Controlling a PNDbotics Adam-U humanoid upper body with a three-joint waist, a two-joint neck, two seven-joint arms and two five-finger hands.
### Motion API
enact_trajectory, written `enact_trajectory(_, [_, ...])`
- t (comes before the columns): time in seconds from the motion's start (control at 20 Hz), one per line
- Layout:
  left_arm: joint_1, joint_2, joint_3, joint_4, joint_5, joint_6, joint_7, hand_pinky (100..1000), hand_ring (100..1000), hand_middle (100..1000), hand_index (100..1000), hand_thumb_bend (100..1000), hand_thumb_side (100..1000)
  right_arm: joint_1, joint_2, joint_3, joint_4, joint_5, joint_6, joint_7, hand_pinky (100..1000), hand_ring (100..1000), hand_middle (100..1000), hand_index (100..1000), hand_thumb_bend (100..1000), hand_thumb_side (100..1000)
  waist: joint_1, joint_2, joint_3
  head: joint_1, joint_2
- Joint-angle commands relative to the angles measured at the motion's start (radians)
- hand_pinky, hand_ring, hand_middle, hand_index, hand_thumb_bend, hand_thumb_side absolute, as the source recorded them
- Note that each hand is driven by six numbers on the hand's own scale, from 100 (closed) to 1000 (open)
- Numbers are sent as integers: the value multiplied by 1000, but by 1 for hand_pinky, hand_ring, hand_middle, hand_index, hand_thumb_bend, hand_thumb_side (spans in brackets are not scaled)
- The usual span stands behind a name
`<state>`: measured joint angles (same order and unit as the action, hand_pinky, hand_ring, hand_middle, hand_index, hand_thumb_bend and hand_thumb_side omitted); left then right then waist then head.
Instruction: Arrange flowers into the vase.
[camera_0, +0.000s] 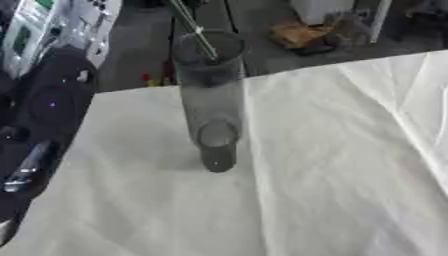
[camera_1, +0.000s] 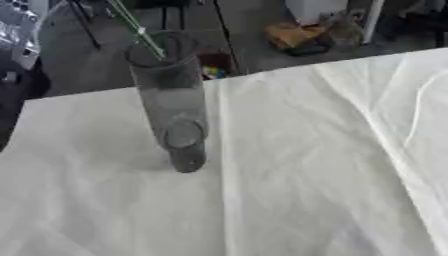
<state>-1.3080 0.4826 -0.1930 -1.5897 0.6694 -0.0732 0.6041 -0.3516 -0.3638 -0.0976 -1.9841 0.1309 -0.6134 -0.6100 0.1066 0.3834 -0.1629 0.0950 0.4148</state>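
I read this as a lab or workshop: my surface (camera_1: 306, 175) is draped in a creased white cloth, the far floor (camera_0: 140, 50) is bare and grey, my own arm shows far left, and clutter (camera_1: 302, 35) sits far right.

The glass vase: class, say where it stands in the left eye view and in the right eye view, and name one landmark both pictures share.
Left eye view: the glass vase stands upright just left of centre, upper half, on the white tablecloth.
Right eye view: it sits further left, its rim near the top.
Shared landmark: the thin green stem leaning out of its mouth up and to the left.
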Motion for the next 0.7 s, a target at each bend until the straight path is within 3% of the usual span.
enact_trajectory(0.05, [-14, 19, 2, -17, -20, -6, -15, 100, 100, 100, 100, 100, 661, -11, -8, -1, -16, -2, -14, -8, 750, 825, 591, 881, 100, 1000, -5, -17, -2, 2, -17])
enact_trajectory(0.7, [0, 12, -14, -11, -44, -7, -45, 100, 100, 100, 100, 100, 669, -14, -3, -2, -16, 2, -13, -6, 751, 827, 587, 881, 100, 1000, -1, -3, -11, 6, -27])
